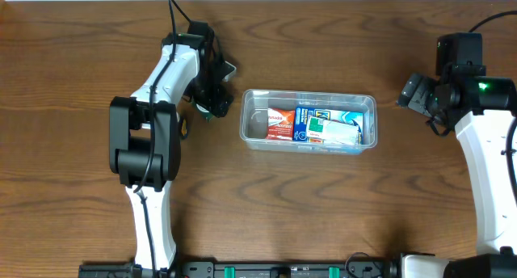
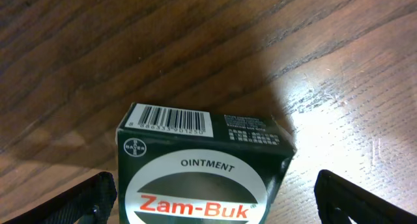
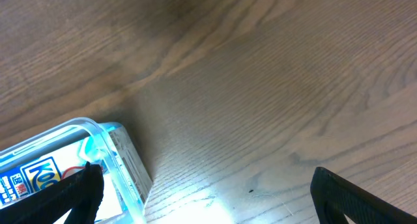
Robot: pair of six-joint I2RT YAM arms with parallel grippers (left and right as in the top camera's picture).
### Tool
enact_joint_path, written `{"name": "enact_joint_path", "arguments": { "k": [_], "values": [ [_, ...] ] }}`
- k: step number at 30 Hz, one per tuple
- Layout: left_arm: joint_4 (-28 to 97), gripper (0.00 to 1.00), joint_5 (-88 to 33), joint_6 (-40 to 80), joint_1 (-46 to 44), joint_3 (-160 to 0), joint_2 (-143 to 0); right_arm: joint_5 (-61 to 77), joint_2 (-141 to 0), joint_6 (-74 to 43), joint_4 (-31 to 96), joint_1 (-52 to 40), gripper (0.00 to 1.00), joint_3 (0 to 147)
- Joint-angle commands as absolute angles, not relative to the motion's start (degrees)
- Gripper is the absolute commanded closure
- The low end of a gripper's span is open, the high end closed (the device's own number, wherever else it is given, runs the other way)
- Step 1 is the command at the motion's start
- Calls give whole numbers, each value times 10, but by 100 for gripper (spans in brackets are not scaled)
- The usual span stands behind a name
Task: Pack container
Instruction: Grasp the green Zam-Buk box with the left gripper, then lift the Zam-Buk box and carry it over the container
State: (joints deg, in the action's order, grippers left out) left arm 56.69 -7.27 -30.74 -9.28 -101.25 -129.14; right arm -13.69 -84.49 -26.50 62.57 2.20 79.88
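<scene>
The container sits mid-table holding packets. The left gripper stands wide astride an ointment box. The right gripper gapes wide near the container's right end.

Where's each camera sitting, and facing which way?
Overhead: above the table, looking straight down; left arm and right arm flank the container.
Left wrist: on left arm, faces down at Zam-Buk box; open left gripper shows.
Right wrist: on right arm, faces table, container corner; open right gripper shows.
Shared: container, in overhead and right wrist.
</scene>
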Motion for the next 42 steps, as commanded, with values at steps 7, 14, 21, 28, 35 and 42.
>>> {"name": "enact_joint_path", "arguments": {
  "k": [7,14,21,28,35,42],
  "values": [
    [566,1,-69,-308,-93,-992,-1308,-141,-840,-265,626,27,1,806],
    [566,16,-69,-264,-93,-985,-1308,-141,-840,-265,626,27,1,806],
    [560,29,-68,-185,-93,-985,-1308,-141,-840,-265,626,27,1,806],
    [554,32,-68,-96,-93,-985,-1308,-141,-840,-265,626,27,1,806],
    [564,32,-69,-40,-93,-989,-1299,-141,-840,-265,626,27,1,806],
    [608,32,-69,7,-93,-1026,-1279,-141,-840,-265,626,27,1,806]
  ]
}}
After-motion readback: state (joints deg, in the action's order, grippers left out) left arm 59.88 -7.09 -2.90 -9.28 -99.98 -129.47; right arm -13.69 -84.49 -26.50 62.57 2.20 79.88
